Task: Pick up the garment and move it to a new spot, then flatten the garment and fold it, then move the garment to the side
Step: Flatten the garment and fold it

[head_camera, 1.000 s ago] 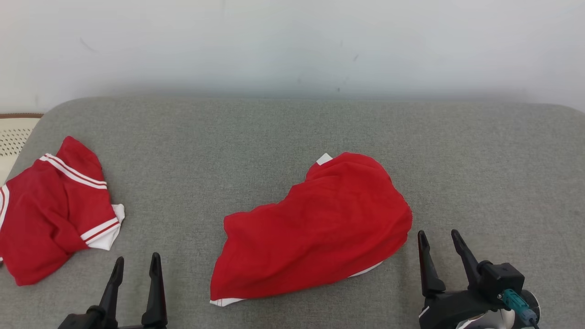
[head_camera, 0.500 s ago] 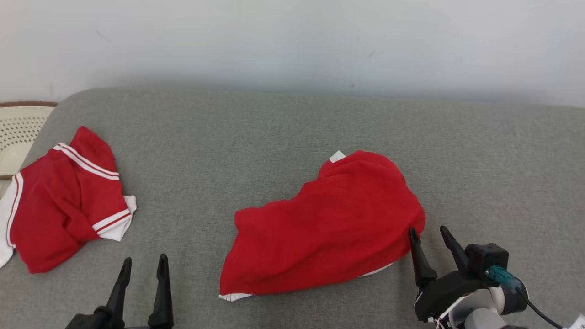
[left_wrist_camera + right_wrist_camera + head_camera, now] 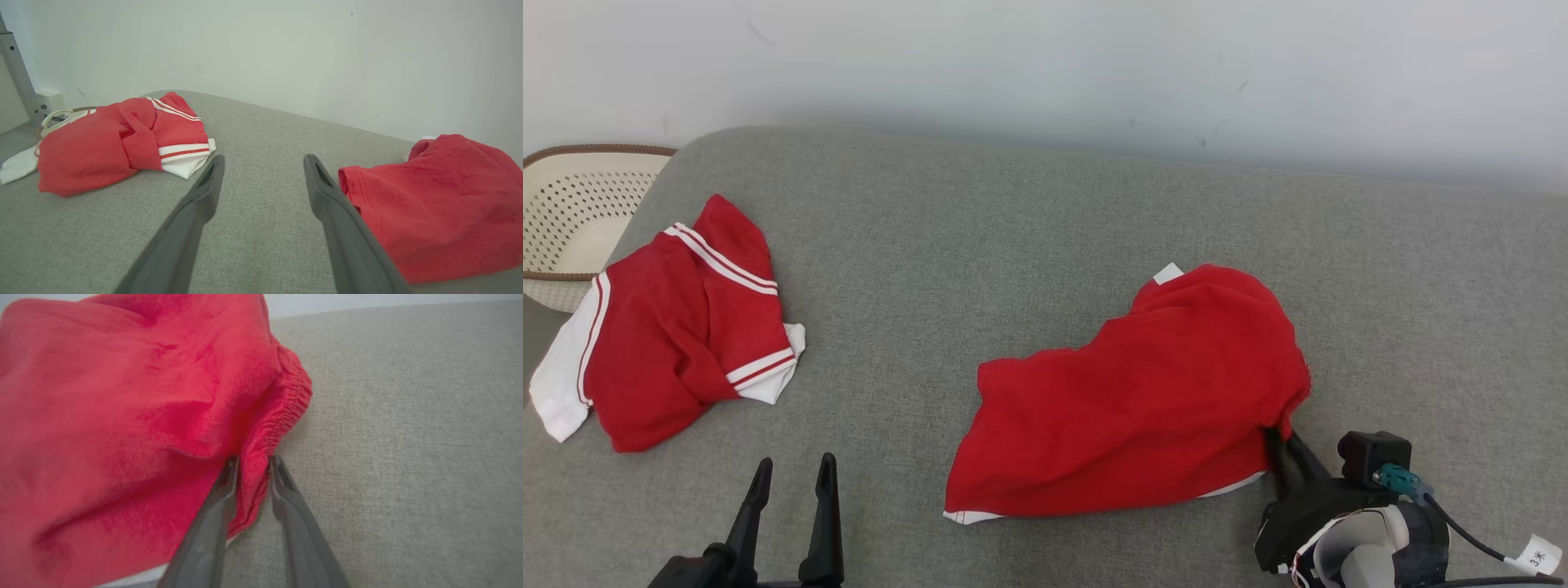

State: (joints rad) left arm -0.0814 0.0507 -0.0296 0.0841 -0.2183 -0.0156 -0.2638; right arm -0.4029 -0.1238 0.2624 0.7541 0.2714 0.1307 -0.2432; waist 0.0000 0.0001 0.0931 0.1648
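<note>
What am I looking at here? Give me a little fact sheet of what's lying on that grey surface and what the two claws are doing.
surface: grey fabric top against a pale wall
middle item: red garment, crumpled, lying on the surface
right gripper: closed on a fold at the red garment's elastic edge
left gripper: open, empty, pointing at bare surface between the two garments
other item: red and white garment, bunched at the left
basket: cream, perforated, beyond the left end
</note>
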